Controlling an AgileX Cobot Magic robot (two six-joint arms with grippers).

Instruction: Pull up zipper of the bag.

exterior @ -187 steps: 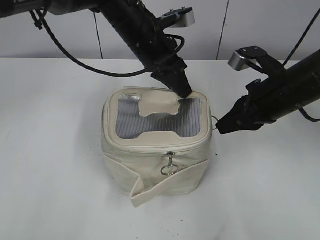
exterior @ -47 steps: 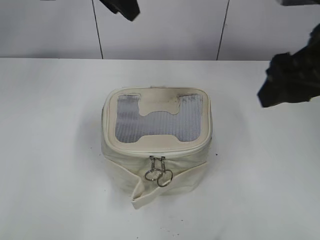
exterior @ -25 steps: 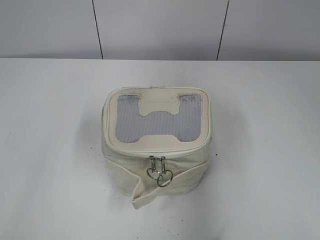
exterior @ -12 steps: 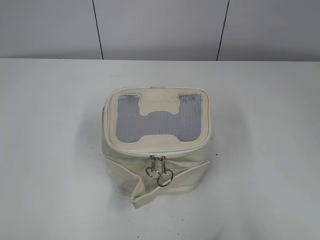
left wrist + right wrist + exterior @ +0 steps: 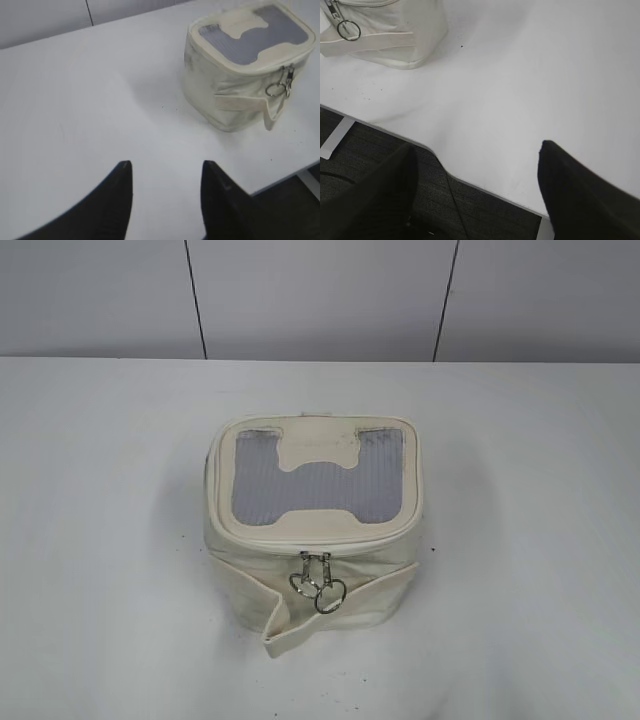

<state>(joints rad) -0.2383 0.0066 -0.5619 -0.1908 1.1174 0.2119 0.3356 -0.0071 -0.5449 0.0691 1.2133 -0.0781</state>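
Observation:
The cream-white bag (image 5: pixel 312 580) with a grey mesh top stands on the white table (image 5: pixel 100 540). Its zipper track (image 5: pixel 380 532) runs around the top rim and looks closed. The two silver sliders with ring pulls (image 5: pixel 318 580) hang together at the front middle. Neither gripper shows in the exterior view. In the left wrist view the left gripper (image 5: pixel 166 167) is open and empty, far from the bag (image 5: pixel 235 95), whose ring pulls (image 5: pixel 280 87) show. In the right wrist view the right gripper (image 5: pixel 477 150) is open and empty over the table edge; a corner of the bag (image 5: pixel 395 35) and a ring pull (image 5: pixel 348 30) show.
The table's front edge (image 5: pixel 385 131) and dark floor (image 5: pixel 470 210) lie below the right gripper. A grey panelled wall (image 5: pixel 320 300) stands behind the table. A loose folded band (image 5: pixel 300 625) sticks out from the bag's front.
Over several seconds both arms left the bag and went out of the exterior view. The second slider now sits beside the first at the front. Both grippers still moved slowly in the last second.

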